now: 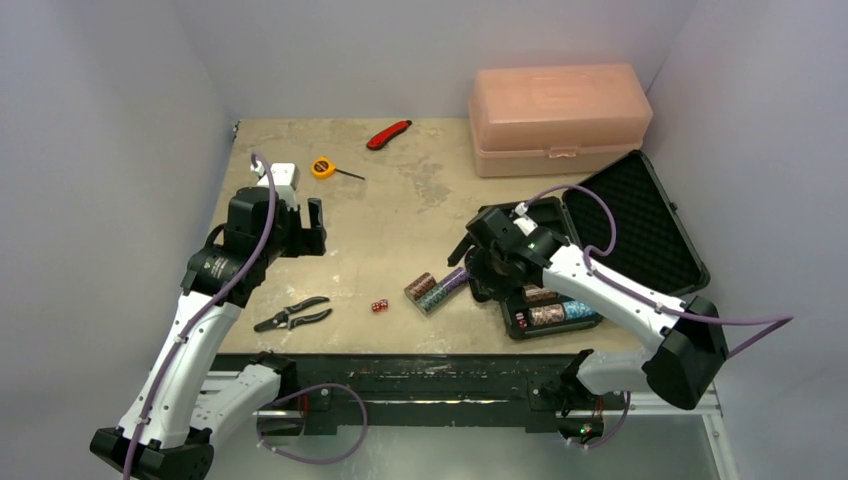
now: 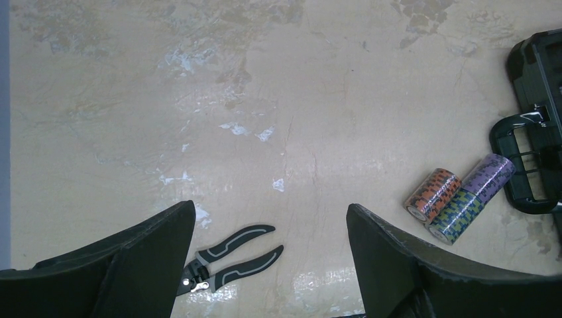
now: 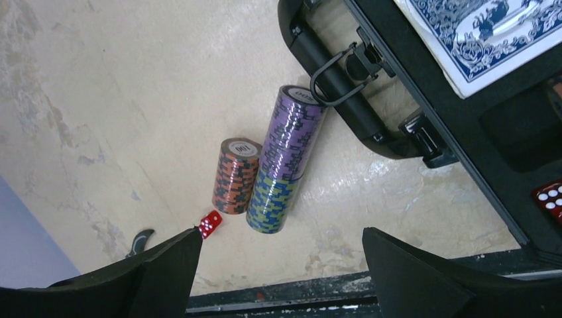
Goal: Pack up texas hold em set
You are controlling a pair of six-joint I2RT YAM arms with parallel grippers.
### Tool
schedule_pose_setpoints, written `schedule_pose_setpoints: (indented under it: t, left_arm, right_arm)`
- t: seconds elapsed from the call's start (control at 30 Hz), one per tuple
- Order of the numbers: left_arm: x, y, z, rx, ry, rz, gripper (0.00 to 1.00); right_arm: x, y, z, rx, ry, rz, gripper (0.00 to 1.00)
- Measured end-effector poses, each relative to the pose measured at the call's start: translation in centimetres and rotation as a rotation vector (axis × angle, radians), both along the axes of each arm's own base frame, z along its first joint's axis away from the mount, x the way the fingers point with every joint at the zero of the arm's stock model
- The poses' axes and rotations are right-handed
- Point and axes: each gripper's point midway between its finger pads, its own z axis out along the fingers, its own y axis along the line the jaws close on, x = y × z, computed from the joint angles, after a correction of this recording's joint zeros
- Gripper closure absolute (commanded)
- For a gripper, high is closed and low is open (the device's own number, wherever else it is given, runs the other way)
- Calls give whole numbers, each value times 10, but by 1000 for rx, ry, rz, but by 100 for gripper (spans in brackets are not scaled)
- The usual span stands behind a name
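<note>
The black case (image 1: 640,235) lies open at the right, with chip rolls (image 1: 556,313) in its foam lining. Two more chip rolls (image 1: 433,290) lie on the table left of it: an orange one (image 3: 236,175) and a longer purple and blue-green one (image 3: 285,159) touching the case handle (image 3: 335,79). Red dice (image 1: 379,306) lie beside them. A blue card deck (image 3: 490,33) and a red die (image 3: 550,199) sit in the case. My right gripper (image 3: 281,265) is open and empty above the loose rolls. My left gripper (image 2: 272,265) is open and empty, raised over the table's left side.
A translucent pink box (image 1: 558,118) stands at the back right. A red utility knife (image 1: 388,133) and a yellow tape measure (image 1: 323,167) lie at the back. Black pliers (image 1: 292,315) lie near the front edge, below my left gripper.
</note>
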Motion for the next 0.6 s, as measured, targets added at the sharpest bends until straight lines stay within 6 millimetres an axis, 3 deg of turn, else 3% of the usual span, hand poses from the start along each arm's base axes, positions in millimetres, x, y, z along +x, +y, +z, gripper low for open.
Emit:
schedule_pose_setpoints:
  t: [0.27, 0.6]
  left_arm:
    - [0, 0, 1, -2, -6, -1, 16]
    - [0, -1, 2, -5, -7, -3, 16]
  right_arm:
    - [-8, 10, -17, -6, 49, -24, 8]
    - [-2, 13, -47, -53, 106, -111, 16]
